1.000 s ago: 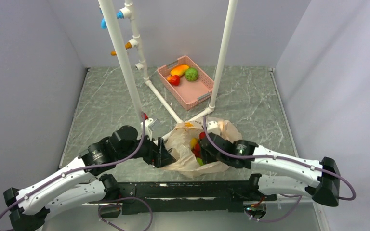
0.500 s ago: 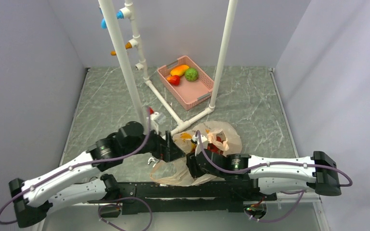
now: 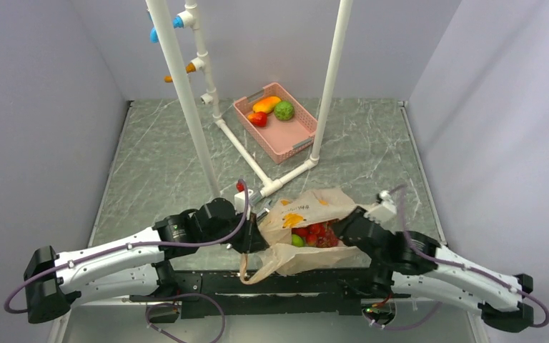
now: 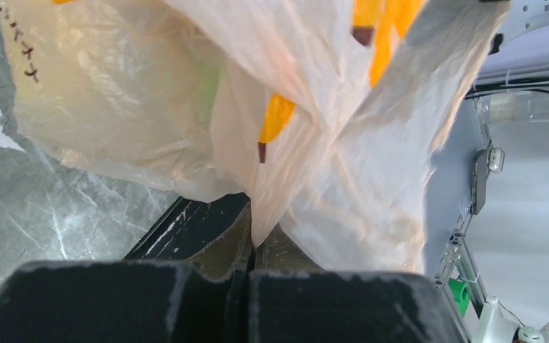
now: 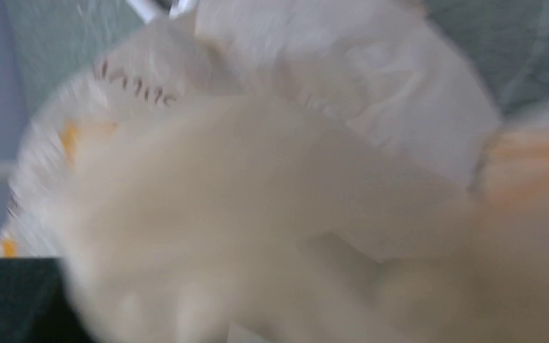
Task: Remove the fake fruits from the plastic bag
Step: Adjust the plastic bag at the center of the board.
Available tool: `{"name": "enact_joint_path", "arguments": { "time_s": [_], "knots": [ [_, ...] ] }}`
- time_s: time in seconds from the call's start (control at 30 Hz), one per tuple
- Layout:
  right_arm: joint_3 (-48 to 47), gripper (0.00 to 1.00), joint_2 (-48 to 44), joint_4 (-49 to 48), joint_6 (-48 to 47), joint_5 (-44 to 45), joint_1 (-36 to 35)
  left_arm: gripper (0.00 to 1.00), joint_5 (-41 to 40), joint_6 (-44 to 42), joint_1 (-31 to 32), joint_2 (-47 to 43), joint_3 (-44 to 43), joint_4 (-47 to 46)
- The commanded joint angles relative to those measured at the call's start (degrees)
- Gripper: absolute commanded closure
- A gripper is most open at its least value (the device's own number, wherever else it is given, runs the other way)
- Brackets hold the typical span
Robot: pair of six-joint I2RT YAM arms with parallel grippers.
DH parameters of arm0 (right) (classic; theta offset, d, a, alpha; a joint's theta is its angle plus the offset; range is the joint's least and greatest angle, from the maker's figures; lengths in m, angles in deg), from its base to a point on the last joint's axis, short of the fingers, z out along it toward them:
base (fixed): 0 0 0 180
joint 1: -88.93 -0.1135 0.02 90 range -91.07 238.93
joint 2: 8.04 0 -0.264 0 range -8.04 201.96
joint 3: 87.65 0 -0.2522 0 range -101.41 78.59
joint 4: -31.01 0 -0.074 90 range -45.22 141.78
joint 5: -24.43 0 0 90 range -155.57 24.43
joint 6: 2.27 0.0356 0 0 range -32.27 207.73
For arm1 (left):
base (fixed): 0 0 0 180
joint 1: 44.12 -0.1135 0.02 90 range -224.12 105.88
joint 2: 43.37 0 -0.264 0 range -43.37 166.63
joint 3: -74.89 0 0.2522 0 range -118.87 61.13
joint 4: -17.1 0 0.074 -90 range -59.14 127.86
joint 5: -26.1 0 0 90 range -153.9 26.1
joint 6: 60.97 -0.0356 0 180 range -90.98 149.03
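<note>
Left jaws — tight on bag (image 4: 361, 182) edge

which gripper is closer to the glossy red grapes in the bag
Right. Right gripper sits beside the glossy red grapes; left gripper pinches the peach plastic bag opposite.

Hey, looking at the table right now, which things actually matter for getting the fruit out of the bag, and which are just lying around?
Part of the job:
plastic bag
fake fruits inside it
left gripper, pinching the bag's edge
right gripper, at the bag's other side

Just lying about:
pink basket
toy fruits in that basket
white pipe frame
</note>
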Motion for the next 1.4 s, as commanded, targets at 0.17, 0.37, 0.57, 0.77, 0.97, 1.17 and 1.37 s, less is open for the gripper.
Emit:
{"name": "enact_joint_path", "arguments": {
  "time_s": [0.17,0.37,0.57,0.77,0.97,1.17,1.37],
  "knots": [
    [2.5,0.61,-13.8,2.8,-3.2,6.1,0.4,1.00,-4.6,1.9,0.5,-3.1,3.5,-0.4],
    [2.9,0.46,-2.7,-16.7,-29.4,-14.0,0.4,0.78,-3.7,1.1,1.3,-2.5,0.8,-1.0],
    [1.4,0.34,10.2,-32.7,-32.1,-22.2,0.5,0.80,-3.2,-1.2,2.5,2.7,-4.3,-1.5],
    [-4.8,0.30,18.4,-34.7,-29.2,-2.1,6.0,0.96,-4.9,-0.2,5.3,7.2,-4.4,-0.7],
    [-8.2,0.31,26.4,-52.5,-45.3,-10.4,19.7,0.99,-7.3,3.5,7.3,7.3,-1.0,-3.2],
    [-15.0,0.30,31.8,-42.8,-51.0,-24.9,26.0,0.99,-10.6,4.2,8.0,9.5,-3.3,-1.8],
    [-9.4,0.18,14.3,-26.7,-46.4,-39.3,24.1,0.59,-15.6,3.9,8.1,8.1,-6.3,1.0]
  ]
}}
